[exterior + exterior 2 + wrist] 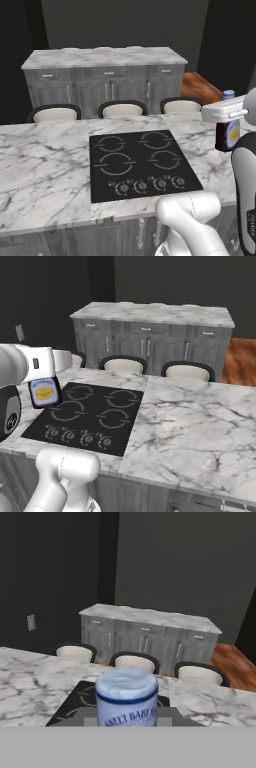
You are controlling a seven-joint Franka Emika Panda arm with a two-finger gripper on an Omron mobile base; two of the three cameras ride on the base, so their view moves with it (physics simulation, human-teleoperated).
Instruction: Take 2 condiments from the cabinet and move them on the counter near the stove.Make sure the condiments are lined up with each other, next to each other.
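Observation:
A dark brown condiment bottle [227,134] with a blue cap and a yellow-white label hangs upright in the air over the counter [45,160]. My gripper [227,114] is shut around its neck. In the right base view the same bottle [45,393] hangs under the white hand, in line with the left edge of the stove [90,415]. The hand view looks down onto the bottle's blue cap [126,693], with the black stove [142,162] behind it. The fingertips are hidden by the bottle. The cabinet is in view beyond the stools.
Three pale stools [123,108] stand along the far side of the island. Behind them runs a grey base cabinet block with a marble top [102,57]. Wood floor [200,86] shows at the right. Wide bare marble [195,426] lies right of the cooktop.

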